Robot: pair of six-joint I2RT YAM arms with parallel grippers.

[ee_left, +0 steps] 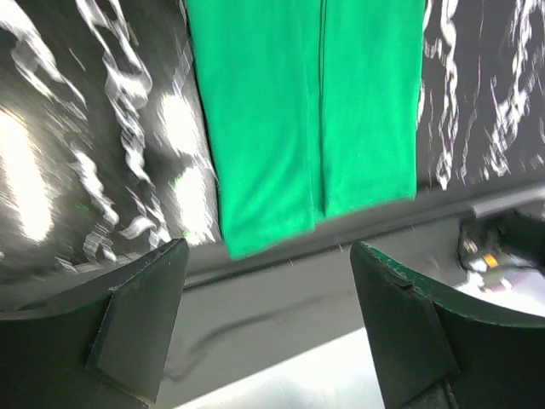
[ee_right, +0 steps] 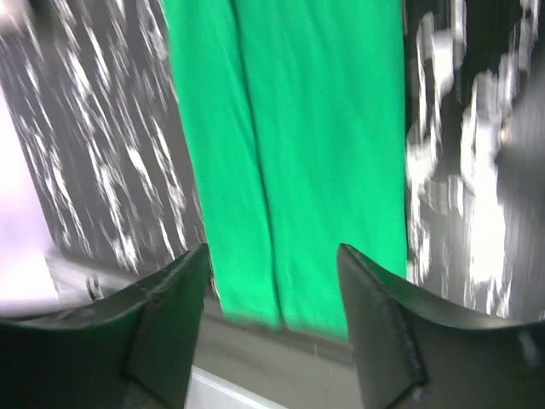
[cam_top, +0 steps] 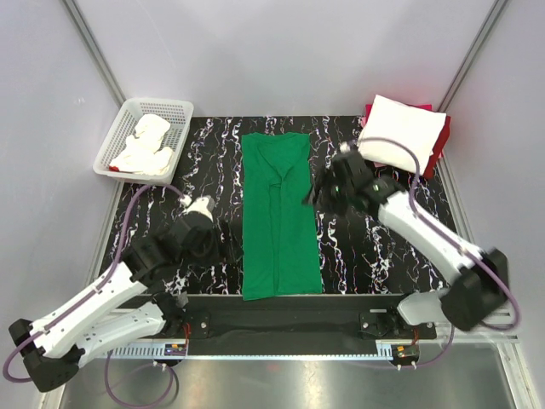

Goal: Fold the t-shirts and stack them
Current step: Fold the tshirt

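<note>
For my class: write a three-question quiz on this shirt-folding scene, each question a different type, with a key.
1. True or false: the green shirt lies in the basket.
2. What lies on the red shirt? A) the white shirt B) the green shirt C) nothing
3. Fill in: the left gripper and the right gripper both stand ___, holding nothing.
Key: 1 false; 2 A; 3 open.
</note>
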